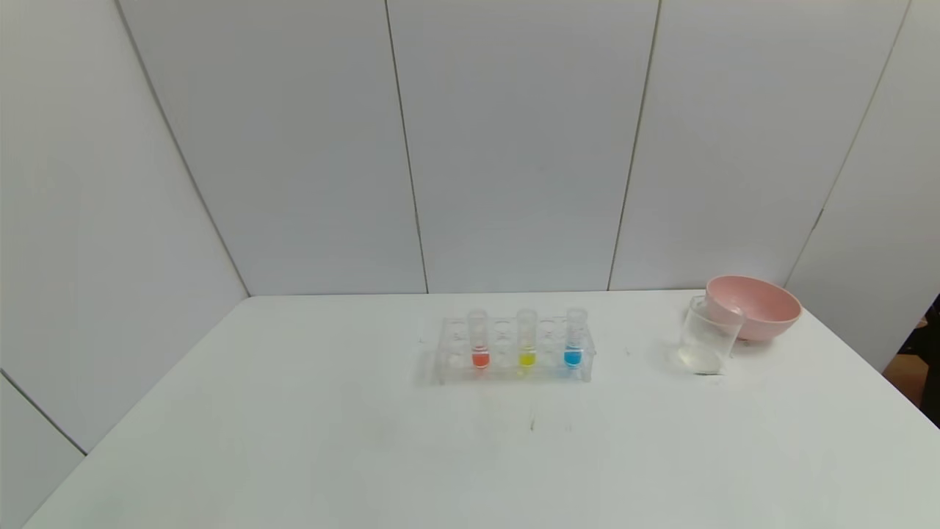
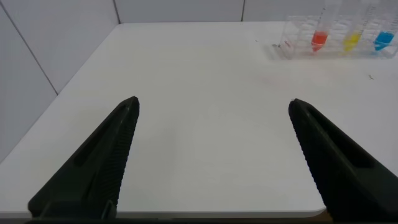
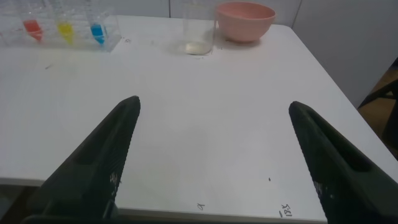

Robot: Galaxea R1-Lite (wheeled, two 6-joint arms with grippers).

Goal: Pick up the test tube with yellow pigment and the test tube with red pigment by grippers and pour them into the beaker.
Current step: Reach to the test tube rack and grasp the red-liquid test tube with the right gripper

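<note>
The test tube with red pigment (image 1: 479,340) and the test tube with yellow pigment (image 1: 526,339) stand upright in a clear rack (image 1: 514,371) at the table's middle, beside a tube with blue liquid (image 1: 574,338). The clear beaker (image 1: 706,336) stands to the right, in front of the pink bowl. Neither arm shows in the head view. My left gripper (image 2: 213,104) is open and empty above the table's near edge, the tubes (image 2: 319,38) far ahead. My right gripper (image 3: 214,104) is open and empty near the front edge, the beaker (image 3: 199,31) far ahead.
A pink bowl (image 1: 755,306) sits at the back right, touching or just behind the beaker; it also shows in the right wrist view (image 3: 245,18). White wall panels stand behind the table. The table's right edge drops off beside the bowl.
</note>
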